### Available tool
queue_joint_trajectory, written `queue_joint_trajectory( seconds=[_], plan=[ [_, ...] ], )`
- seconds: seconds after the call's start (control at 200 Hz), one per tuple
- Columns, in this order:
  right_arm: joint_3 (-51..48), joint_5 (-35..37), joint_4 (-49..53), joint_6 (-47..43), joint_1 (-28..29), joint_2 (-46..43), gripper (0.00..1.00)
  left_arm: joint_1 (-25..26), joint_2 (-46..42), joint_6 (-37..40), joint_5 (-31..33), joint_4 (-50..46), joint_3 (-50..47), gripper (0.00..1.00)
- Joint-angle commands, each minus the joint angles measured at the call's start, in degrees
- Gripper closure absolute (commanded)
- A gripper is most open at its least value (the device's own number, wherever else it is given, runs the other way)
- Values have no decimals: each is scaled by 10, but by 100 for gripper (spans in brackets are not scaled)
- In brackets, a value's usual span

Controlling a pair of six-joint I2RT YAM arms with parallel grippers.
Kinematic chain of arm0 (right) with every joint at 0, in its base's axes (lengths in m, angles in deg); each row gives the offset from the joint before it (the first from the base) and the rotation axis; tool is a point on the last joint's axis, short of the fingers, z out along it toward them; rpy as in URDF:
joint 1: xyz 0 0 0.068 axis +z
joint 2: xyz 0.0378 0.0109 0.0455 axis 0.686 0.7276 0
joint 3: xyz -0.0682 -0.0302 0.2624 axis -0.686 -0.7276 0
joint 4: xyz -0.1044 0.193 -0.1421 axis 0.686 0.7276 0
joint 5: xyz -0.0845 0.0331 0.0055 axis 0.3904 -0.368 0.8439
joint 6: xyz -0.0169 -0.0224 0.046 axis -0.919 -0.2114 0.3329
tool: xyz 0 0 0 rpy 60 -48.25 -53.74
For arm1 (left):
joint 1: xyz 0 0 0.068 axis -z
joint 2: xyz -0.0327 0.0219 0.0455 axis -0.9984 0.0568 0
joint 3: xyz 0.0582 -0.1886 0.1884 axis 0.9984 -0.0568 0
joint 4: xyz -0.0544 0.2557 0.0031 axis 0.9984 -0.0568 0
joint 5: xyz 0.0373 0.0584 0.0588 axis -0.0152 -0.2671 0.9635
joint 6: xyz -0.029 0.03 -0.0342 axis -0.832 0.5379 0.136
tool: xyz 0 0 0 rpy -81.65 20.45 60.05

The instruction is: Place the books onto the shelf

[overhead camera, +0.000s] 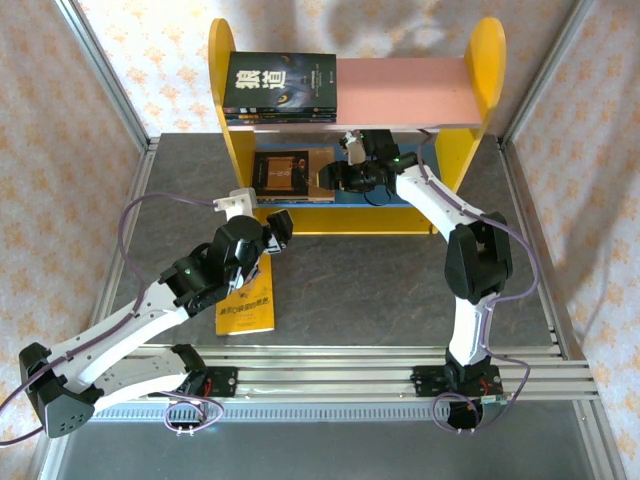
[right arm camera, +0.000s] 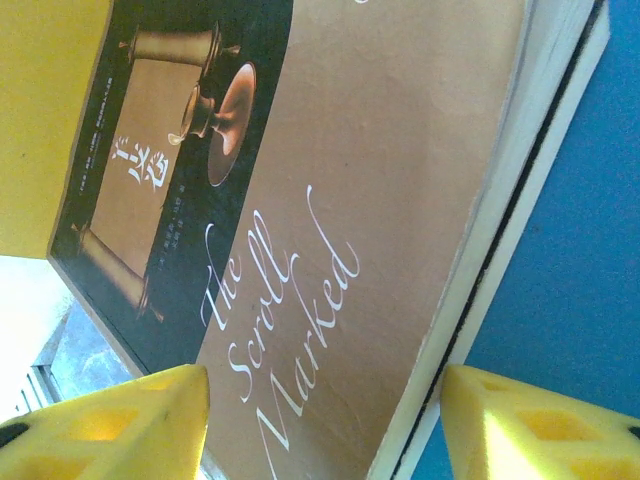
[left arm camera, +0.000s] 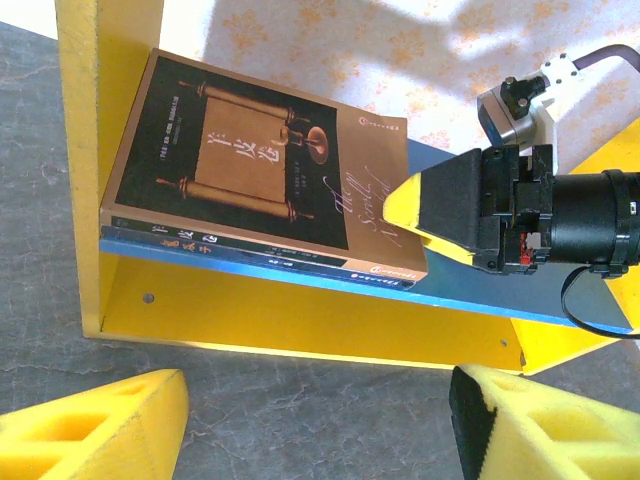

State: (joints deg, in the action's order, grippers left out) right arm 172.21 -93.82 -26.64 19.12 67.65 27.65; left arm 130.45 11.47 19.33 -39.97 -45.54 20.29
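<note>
Now the right claw (right arm camera: 320, 425) stands wide at the brown book (left arm camera: 260, 170) lying on the blue lower board (right arm camera: 590, 250) of the shelf (overhead camera: 222, 80); back it out straight, dragging nothing. The left claw (left arm camera: 318, 430), wide and empty, hovers near the yellow book (overhead camera: 247, 305) on the counter (overhead camera: 380, 290).

Bright even light, soft shadows on the wallpaper (overhead camera: 400, 30), overexposed patch lower left in right wrist view

White arm links (overhead camera: 120, 335), black joints (overhead camera: 478, 262), purple cables (overhead camera: 122, 232), yellow hollow-celled wedge fingers (left arm camera: 100, 430).
</note>
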Motion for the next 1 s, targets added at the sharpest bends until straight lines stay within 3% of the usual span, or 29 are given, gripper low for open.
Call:
queue_joint_trajectory(
  seconds=[0.0, 0.551, 0.991],
  plan=[
    [20, -33, 8, 6, 8, 7, 38, -5, -12, -8, 5, -1, -11, 30],
    [-51, 112, -1, -3, 2, -101, 37, -10, -43, -61, 21, -96, -83, 26],
    [-181, 152, -49, -15, 9, -225, 35, -20, -28, -161, 45, -229, -156, 21]
  ],
)
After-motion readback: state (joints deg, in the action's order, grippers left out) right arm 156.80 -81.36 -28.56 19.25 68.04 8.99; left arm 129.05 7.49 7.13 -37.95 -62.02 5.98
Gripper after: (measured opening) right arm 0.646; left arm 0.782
